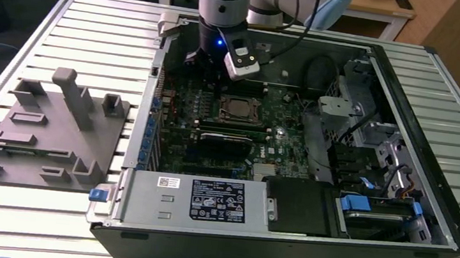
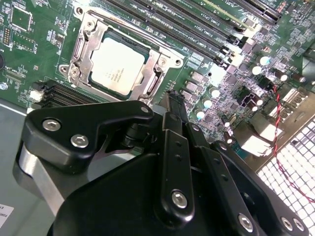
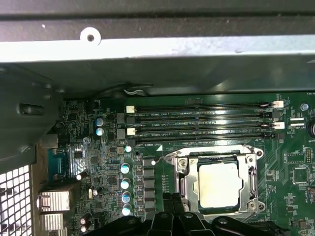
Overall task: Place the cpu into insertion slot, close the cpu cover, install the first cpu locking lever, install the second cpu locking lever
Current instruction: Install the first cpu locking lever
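Black gripper (image 2: 172,98) linkages crowd the foreground in both wrist views, fingers drawn close together with nothing between them, hanging just beside the socket over the green motherboard (image 2: 47,29). The open computer case (image 1: 435,125) lies on a slatted metal table (image 1: 95,25), with a grey moulded fixture (image 1: 50,129) on the exterior view's left and wooden desks (image 1: 380,7) behind. The cpu (image 2: 118,61), a pale dull-metal square, sits flat in the insertion slot (image 2: 129,40), with the silver cpu cover (image 2: 81,49) framing it.
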Robot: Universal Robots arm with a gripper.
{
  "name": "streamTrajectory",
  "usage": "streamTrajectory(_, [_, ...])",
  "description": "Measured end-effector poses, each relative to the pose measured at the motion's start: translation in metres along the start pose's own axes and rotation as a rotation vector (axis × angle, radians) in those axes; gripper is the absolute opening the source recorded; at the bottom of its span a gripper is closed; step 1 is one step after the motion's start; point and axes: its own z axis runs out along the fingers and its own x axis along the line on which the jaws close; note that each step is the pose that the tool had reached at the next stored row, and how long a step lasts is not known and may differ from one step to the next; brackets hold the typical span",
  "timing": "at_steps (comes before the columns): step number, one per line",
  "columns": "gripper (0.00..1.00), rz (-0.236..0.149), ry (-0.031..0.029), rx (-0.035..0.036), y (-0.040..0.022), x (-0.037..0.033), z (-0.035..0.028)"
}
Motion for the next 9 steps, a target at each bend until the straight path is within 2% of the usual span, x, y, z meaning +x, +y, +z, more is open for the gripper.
streamTrajectory(4, [0.11, 0.000, 0.0000, 0.0000, 0.0000, -0.0002, -0.0028])
streamTrajectory(9, [0.11, 0.000, 0.0001, -0.0002, 0.0000, 0.0003, -0.0029])
